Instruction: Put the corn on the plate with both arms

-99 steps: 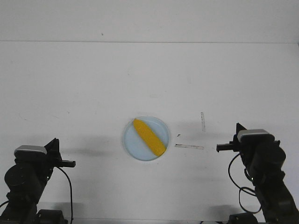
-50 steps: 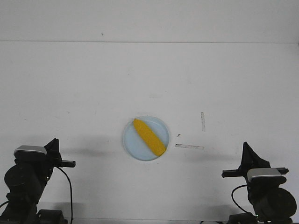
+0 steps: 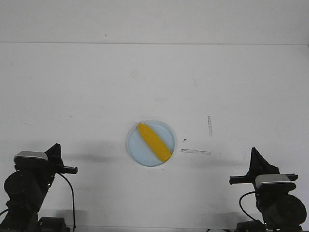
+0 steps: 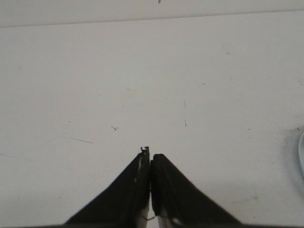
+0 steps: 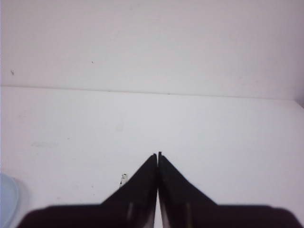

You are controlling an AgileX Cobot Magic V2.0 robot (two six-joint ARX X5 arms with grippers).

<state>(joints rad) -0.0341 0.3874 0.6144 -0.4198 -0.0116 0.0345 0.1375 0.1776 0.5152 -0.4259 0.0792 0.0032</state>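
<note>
**Corn on plate, both arms parked low**

The corn (image 3: 154, 142) lay diagonally across the plate (image 3: 137, 152), tapered end toward the far left, blunt end toward the near right, fully inside the rim. The plate sat near the middle of the white table (image 3: 96, 87). The left gripper (image 4: 150, 153) sat at the near left corner, well apart from the plate; jaws pressed together, nothing between them. The right gripper (image 5: 157, 155) sat at the near right corner, likewise well apart; jaws together and empty. A pale sliver at the edge of each wrist view was probably the plate rim. Two thin scuff marks (image 3: 195, 152) lay on the table just right of the plate.
</note>
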